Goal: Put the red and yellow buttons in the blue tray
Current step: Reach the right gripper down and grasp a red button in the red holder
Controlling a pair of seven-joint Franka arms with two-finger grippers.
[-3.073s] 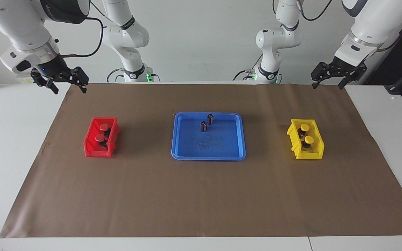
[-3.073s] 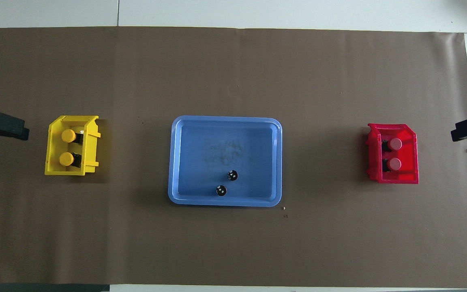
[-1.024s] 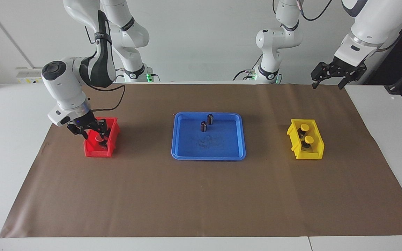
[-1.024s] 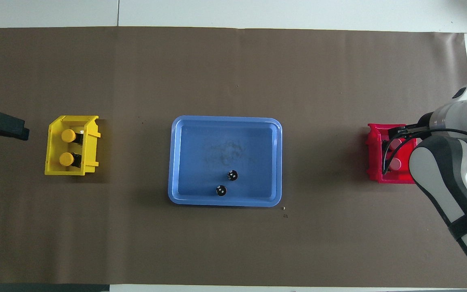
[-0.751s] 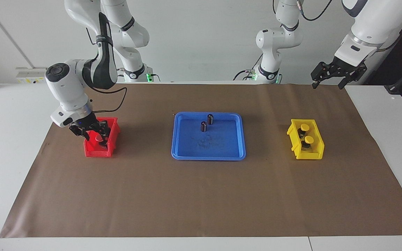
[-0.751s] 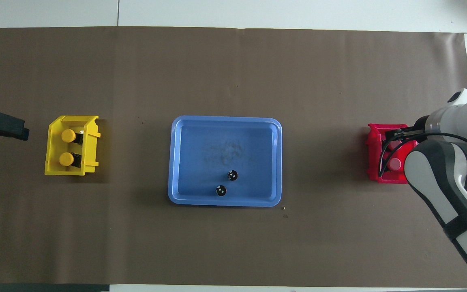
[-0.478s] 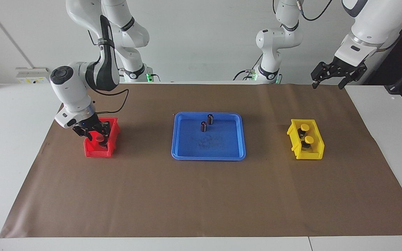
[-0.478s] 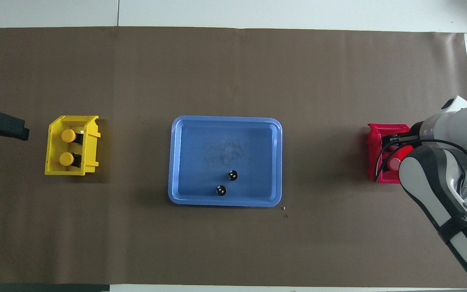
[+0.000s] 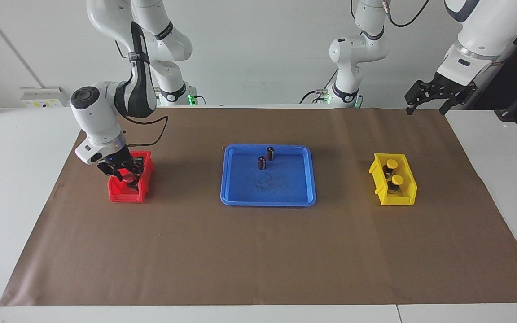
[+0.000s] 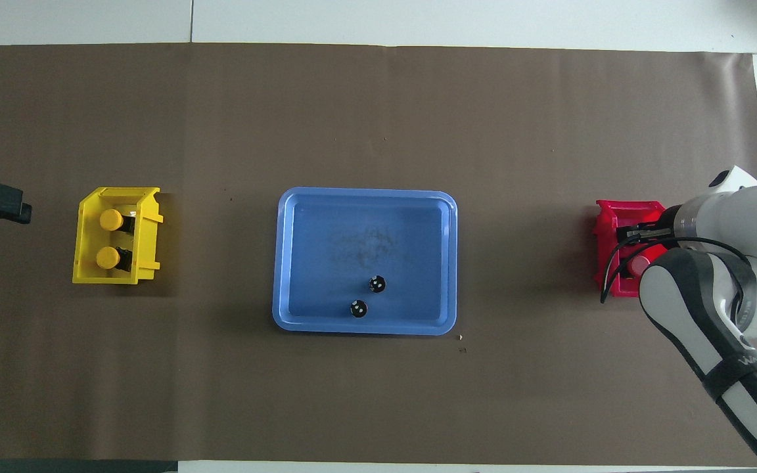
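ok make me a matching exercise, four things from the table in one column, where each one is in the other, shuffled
Things:
1. yellow buttons
2. dark cylinders
3. right end effector
4. left end effector

Places:
a. in the blue tray
b. down in the red bin
c. raised over the table's edge at the left arm's end
d. in the yellow bin

Pairs: 1-d, 2-a, 3-b, 4-c

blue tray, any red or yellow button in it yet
No, the blue tray holds only two dark capless cylinders; the yellow buttons sit in the yellow bin.
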